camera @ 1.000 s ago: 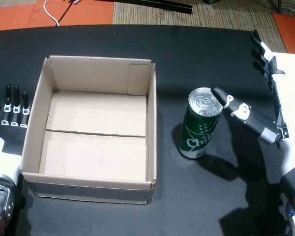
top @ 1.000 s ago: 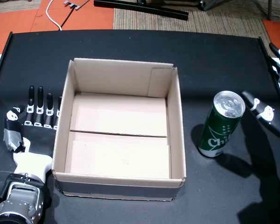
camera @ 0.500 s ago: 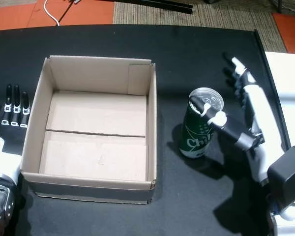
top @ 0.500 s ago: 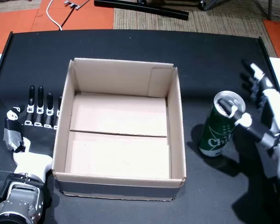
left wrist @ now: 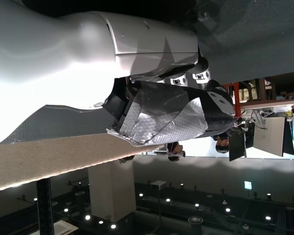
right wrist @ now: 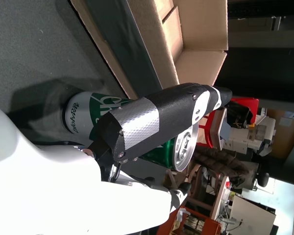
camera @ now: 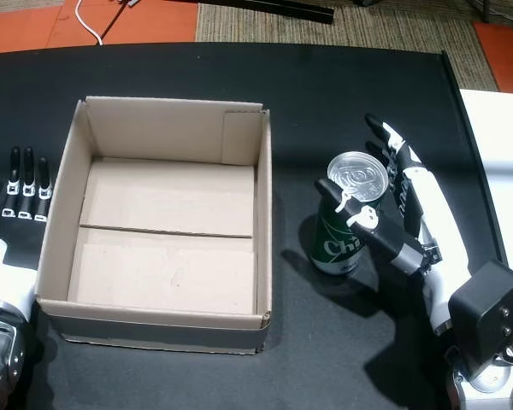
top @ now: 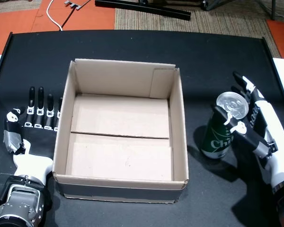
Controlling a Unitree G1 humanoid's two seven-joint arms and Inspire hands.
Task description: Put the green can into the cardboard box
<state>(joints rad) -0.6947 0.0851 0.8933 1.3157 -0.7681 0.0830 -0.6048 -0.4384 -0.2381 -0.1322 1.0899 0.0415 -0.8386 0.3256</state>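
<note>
The green can (top: 214, 138) (camera: 332, 246) stands upright on the black table, right of the open cardboard box (top: 179, 124) (camera: 263, 213). My right hand (top: 258, 127) (camera: 419, 213) is cupped around it. The thumb crosses the can's near side and the straight fingers reach past its far right side, not curled closed. In the right wrist view the taped thumb (right wrist: 157, 122) lies across the can (right wrist: 85, 113). My left hand (top: 31, 127) (camera: 8, 222) is held above the table left of the box, fingers spread, holding nothing. Its taped thumb (left wrist: 161, 112) shows in the left wrist view.
The box is bare inside, its flaps forming the floor. Beyond the black table's far edge (top: 132, 32) lie orange floor, a white cable (top: 54, 19) and a black bar (top: 142, 8). A white surface (camera: 504, 145) borders the table on the right.
My right hand has swung in from the right and wrapped around the can, the thumb moving across its near side. The can, box and left hand have stayed put.
</note>
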